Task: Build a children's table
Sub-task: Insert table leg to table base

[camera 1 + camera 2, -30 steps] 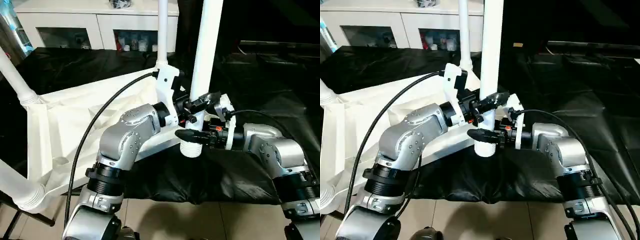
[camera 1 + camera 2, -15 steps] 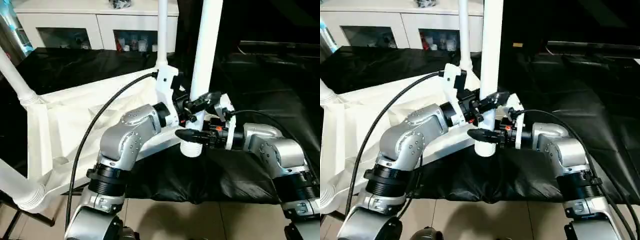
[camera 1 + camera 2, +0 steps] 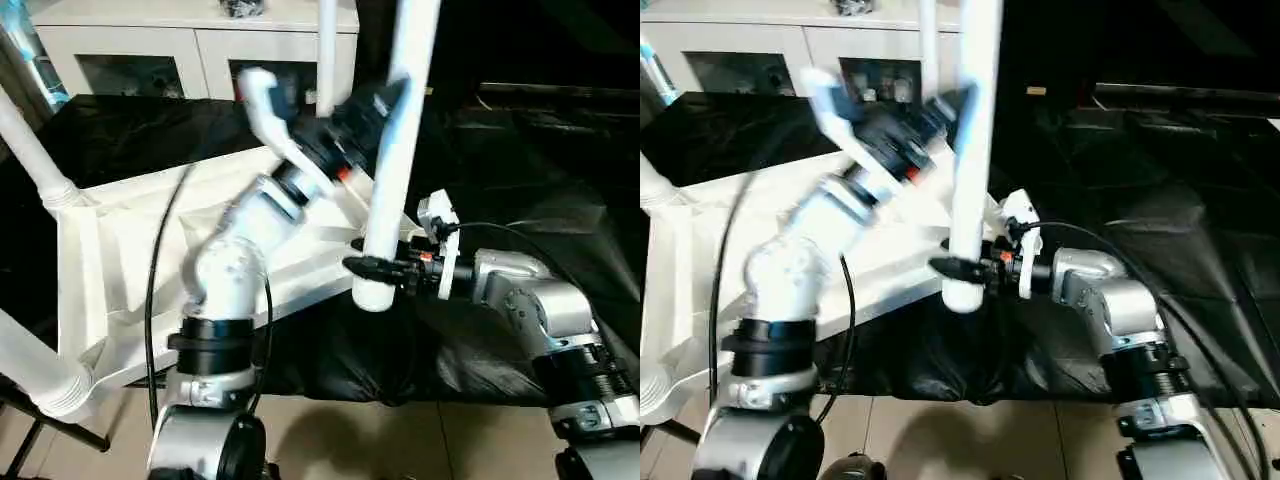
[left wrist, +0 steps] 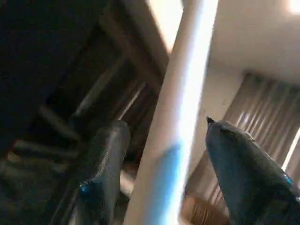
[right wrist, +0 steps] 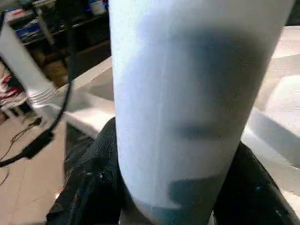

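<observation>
Right gripper: jaws pinch the loose leg just above its lower end, one black finger on each side of the shaft. The leg stands nearly upright, its lower end hanging at the near corner of the tabletop, above the black cloth.

Left gripper: raised higher up the same leg, blurred. Its jaws stand spread, with the shaft passing between the two fingers and a visible gap on either side; no contact with the leg is seen.

Tabletop: lies upside down on the cloth-covered worktop, tilted, left of the loose leg. Three legs rise from its corners: one at the far corner, just behind the left gripper; one at the left corner; one at the near-left corner.

Beyond the tabletop stands a white cabinet with glass doors.
</observation>
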You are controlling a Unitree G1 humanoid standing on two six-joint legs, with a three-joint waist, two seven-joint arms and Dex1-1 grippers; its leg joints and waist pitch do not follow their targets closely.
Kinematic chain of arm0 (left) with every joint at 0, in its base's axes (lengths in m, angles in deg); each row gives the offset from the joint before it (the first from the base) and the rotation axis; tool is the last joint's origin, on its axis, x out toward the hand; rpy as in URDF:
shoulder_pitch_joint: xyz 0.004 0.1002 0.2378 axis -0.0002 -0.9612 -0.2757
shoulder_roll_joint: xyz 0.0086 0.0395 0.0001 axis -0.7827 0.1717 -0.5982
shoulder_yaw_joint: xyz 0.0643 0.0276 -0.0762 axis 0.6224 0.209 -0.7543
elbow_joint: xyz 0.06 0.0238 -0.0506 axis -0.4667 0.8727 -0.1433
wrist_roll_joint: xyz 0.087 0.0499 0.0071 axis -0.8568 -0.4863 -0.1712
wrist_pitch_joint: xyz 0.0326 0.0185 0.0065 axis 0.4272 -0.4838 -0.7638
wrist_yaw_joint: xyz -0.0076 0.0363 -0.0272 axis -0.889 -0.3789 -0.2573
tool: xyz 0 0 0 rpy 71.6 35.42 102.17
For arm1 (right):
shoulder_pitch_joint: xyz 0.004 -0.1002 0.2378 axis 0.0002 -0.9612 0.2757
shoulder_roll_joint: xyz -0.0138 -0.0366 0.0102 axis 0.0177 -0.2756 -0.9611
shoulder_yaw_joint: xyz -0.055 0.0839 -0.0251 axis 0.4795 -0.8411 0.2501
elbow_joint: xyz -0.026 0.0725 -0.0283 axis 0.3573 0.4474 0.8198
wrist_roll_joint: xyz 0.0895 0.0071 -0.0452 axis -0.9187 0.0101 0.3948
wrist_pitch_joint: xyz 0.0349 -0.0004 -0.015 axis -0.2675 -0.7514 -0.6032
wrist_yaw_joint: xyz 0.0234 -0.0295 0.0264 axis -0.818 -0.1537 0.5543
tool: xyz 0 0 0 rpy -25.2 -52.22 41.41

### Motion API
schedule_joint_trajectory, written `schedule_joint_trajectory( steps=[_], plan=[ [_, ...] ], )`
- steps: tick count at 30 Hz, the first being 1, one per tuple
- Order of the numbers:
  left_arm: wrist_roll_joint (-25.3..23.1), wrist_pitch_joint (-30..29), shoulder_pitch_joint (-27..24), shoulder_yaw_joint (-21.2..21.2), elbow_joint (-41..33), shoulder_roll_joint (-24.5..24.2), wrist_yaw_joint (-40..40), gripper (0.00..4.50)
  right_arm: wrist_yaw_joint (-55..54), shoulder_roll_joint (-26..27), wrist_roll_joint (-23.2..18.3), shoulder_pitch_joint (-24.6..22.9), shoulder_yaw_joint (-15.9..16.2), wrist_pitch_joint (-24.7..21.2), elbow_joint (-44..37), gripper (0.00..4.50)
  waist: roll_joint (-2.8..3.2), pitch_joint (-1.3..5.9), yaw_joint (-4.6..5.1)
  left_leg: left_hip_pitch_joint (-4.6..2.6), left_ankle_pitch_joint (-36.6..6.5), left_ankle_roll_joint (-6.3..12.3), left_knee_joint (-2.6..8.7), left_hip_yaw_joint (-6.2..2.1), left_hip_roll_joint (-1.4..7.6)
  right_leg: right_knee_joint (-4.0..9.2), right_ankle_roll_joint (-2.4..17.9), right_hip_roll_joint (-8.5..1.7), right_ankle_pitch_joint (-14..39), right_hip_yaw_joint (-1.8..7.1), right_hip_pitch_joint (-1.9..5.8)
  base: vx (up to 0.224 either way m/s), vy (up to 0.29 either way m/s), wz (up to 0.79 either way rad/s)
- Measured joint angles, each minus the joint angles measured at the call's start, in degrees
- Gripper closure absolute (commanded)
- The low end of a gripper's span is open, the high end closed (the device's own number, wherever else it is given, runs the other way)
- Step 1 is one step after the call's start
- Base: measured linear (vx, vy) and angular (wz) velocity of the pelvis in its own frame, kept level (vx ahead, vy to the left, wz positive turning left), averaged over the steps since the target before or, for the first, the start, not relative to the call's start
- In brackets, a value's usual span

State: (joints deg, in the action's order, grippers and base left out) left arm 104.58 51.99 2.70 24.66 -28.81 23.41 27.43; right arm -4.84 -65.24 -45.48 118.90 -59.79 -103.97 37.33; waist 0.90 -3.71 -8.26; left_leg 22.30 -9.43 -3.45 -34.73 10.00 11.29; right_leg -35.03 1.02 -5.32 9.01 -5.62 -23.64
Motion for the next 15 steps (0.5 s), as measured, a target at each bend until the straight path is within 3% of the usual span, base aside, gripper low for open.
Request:
schedule_joint_trajectory(
  steps=[4,7,10,12,15],
  plan=[
    [1.1,1.7,1.3,-2.7,1.2,-0.1,-3.3,1.46,-0.7,-0.1,-0.3,0.0,-1.3,0.0,0.0,2.59,0.0,0.0,-0.03,-0.03,0.0,0.0,-0.02,-0.03,0.0,0.01,-0.1,0.0,0.0,0.0,0.06,0.0,0.0,0.0],
    [-5.4,3.9,2.3,-1.4,5.1,-0.4,-7.0,1.46,-0.7,0.0,-0.7,0.0,-1.4,0.0,-0.3,2.59,0.0,0.0,0.05,-0.06,0.0,0.0,-0.04,-0.04,0.0,0.07,-0.4,0.0,0.1,-0.01,0.14,0.0,0.0,0.0],
    [-14.4,4.0,1.2,7.9,6.4,-2.9,-6.7,1.46,-0.9,0.1,-0.7,0.0,-1.4,0.1,-0.3,2.59,-0.02,0.0,-0.08,-0.05,0.0,0.0,-0.04,-0.08,-0.01,0.11,-0.6,0.0,0.1,0.0,0.16,0.0,0.0,0.0],
    [-16.0,3.9,0.1,12.0,5.4,-2.7,-5.9,1.46,-1.0,0.3,-0.7,-0.1,-1.4,0.2,-0.3,2.59,-0.02,0.0,-0.02,-0.02,0.0,0.01,-0.02,-0.08,-0.01,0.12,-0.6,-0.01,0.1,0.0,0.15,0.0,0.0,0.0],
    [-16.4,3.7,-0.4,14.4,4.0,-2.6,-5.4,1.46,-1.0,0.2,-0.8,-0.3,-1.8,0.4,-0.4,2.59,0.0,0.01,0.13,-0.04,0.0,0.0,0.0,-0.07,0.0,0.07,-0.3,0.0,-0.1,-0.01,0.11,0.0,0.0,0.0]
  ],
)
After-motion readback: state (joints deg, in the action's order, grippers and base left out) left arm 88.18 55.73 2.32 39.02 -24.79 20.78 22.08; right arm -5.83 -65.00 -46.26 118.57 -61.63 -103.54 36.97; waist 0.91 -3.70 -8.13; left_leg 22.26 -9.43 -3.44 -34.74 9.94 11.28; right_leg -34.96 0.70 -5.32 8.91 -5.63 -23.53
